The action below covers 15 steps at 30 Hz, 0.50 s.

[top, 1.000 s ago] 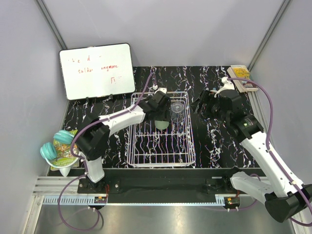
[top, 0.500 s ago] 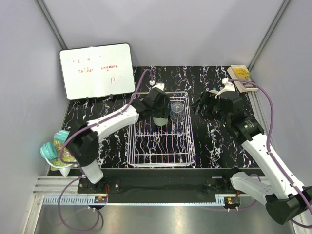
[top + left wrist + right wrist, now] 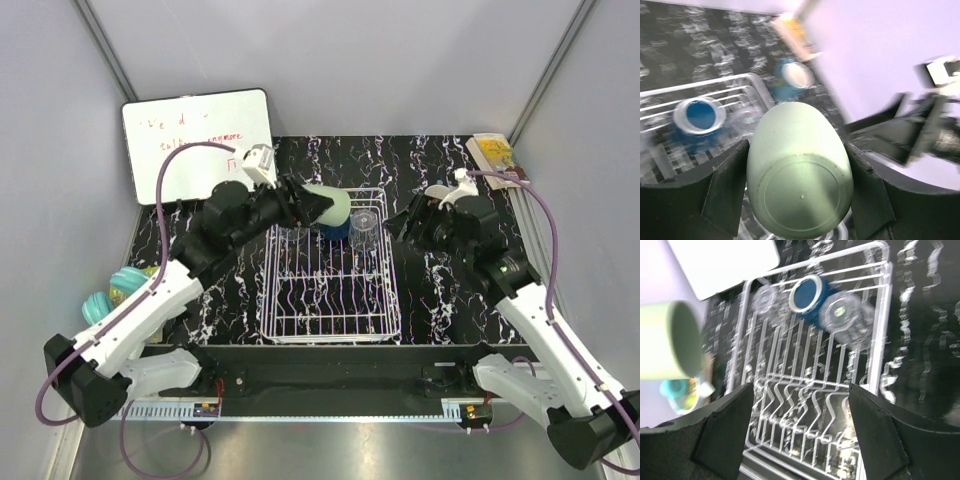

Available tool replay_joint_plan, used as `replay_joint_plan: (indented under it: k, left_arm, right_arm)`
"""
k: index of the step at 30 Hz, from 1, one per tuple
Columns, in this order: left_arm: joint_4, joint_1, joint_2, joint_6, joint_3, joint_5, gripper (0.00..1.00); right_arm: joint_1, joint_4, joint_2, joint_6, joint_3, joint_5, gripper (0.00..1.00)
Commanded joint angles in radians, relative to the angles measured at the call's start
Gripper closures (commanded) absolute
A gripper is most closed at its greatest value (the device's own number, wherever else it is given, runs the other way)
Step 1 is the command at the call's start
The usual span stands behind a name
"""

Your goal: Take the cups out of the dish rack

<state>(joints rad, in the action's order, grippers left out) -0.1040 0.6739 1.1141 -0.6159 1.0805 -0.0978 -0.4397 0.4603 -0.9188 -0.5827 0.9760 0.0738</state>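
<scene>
Mid-unload, I'd say. Dish rack [image 3: 330,300] is bare wire at the near end; navy mug [image 3: 337,229] and a clear glass [image 3: 363,224] sit at the far end. Left gripper [image 3: 799,175] is clamped on the pale green tumbler [image 3: 333,203], tipped sideways above that far end, so next it needs carrying clear and setting down. Right gripper [image 3: 800,425] is spread, empty.
</scene>
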Motion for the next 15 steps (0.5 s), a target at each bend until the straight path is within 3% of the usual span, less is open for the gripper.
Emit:
replay_joint_plan:
  k: [1, 8, 15]
  left_arm:
    - [0.421, -0.027, 0.000, -0.204, -0.143, -0.343, 1.00]
    - [0.777, -0.051, 0.044, -0.401, -0.278, -0.451, 1.00]
    - [0.874, -0.053, 0.085, -0.462, -0.307, -0.468, 1.00]
  right_arm:
    - [-0.002, -0.159, 0.099, -0.045, -0.055, 0.153, 0.17]
    - [-0.002, -0.273, 0.166, -0.104, -0.109, 0.290, 0.18]
    - [-0.004, -0.351, 0.167, -0.152, -0.140, 0.346, 0.19]
